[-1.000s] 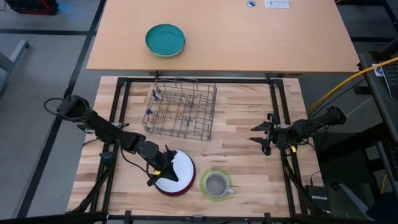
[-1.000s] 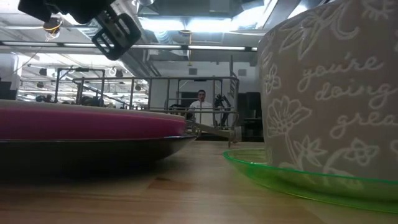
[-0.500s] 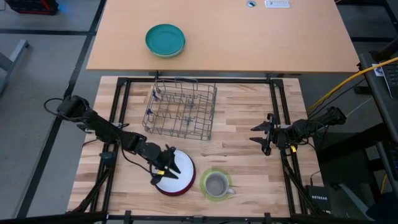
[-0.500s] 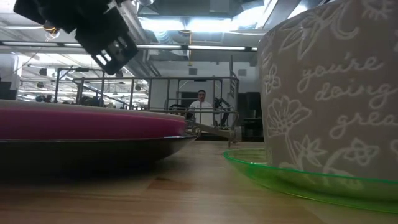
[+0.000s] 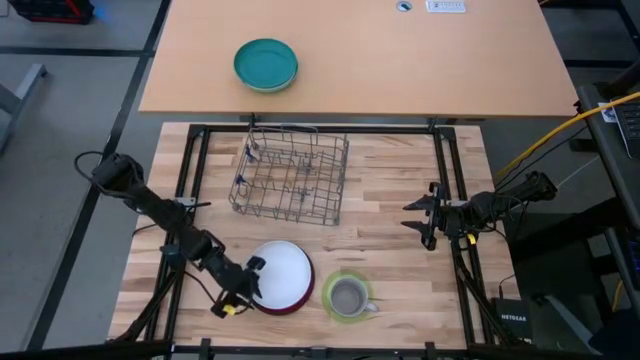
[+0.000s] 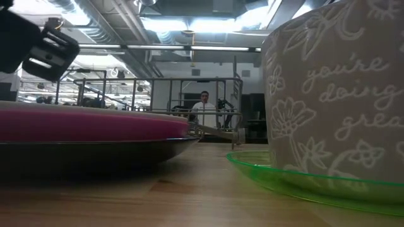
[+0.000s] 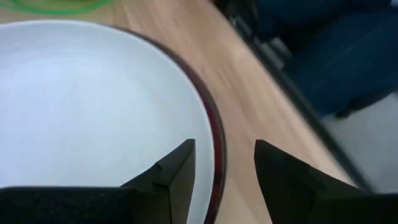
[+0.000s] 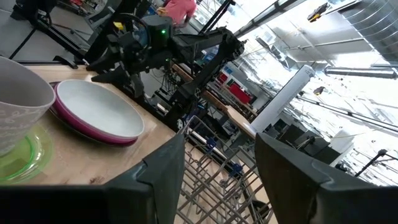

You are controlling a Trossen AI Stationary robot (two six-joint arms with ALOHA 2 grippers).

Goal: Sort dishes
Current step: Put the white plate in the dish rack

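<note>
The round white plate [image 5: 283, 273] lies inside the magenta plate [image 6: 95, 123], whose dark red underside rests on the wood. To their right the small grey mug [image 5: 347, 296] stands on the lime-green saucer [image 5: 328, 290]. My left gripper [image 5: 240, 291] is open at the plates' near left edge. In the left wrist view one finger [image 7: 176, 171] is over the white plate [image 7: 87, 106] and the other [image 7: 283, 177] is outside the magenta rim [image 7: 215, 140]. My right gripper [image 5: 424, 214] waits open at the table's right side.
A wire dish rack [image 5: 292, 172] stands at the middle of the table, beyond the plates. A teal bowl [image 5: 265, 64] sits on the far tan tabletop. A black frame [image 5: 190, 170] runs around the work area. A person [image 6: 203, 104] shows in the room behind.
My left gripper has opened above the white plate and drawn back toward the table's near left corner, ending at the plates' rim. The plates, mug and saucer have stayed where they were.
</note>
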